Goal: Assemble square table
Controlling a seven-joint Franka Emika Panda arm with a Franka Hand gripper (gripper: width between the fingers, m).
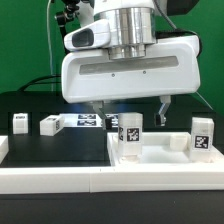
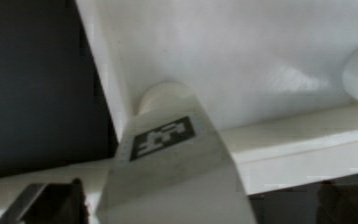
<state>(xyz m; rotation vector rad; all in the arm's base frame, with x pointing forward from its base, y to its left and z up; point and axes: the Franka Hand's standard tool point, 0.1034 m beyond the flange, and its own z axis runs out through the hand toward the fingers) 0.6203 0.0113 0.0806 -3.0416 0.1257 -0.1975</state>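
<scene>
The pincer [image 1: 130, 108] hangs open above the square table's slab [image 1: 160, 152]. Its two fingers are spread wide and grip nothing. One leg [image 1: 129, 130] stands just below and between them, and neither finger touches it.

That leg stands upright at the corner of the slab towards the exterior view's left, with its long axis vertical. The black-and-white square tag [image 2: 163, 137] on its side faces the exterior camera. In the wrist view the leg is seen in steep perspective, wide at its near end and tapering away to a rounded far end.

The slab lies flat on the black counter [image 1: 40, 150], on the exterior view's right, with its raised rim upward. A second leg [image 1: 201, 135] stands upright at the slab's right end, with its tag also turned to the exterior camera. It sits on the slab.

Two more legs [image 1: 20, 121] lie loose on the counter at the exterior view's left, well apart from the slab. The marker board [image 1: 85, 121] lies flat between them and the slab. A long white rail [image 1: 60, 178] runs along the counter's near edge.

All the tags show blocky black-and-white patterns. They are too small for any letters or numbers to be read.
</scene>
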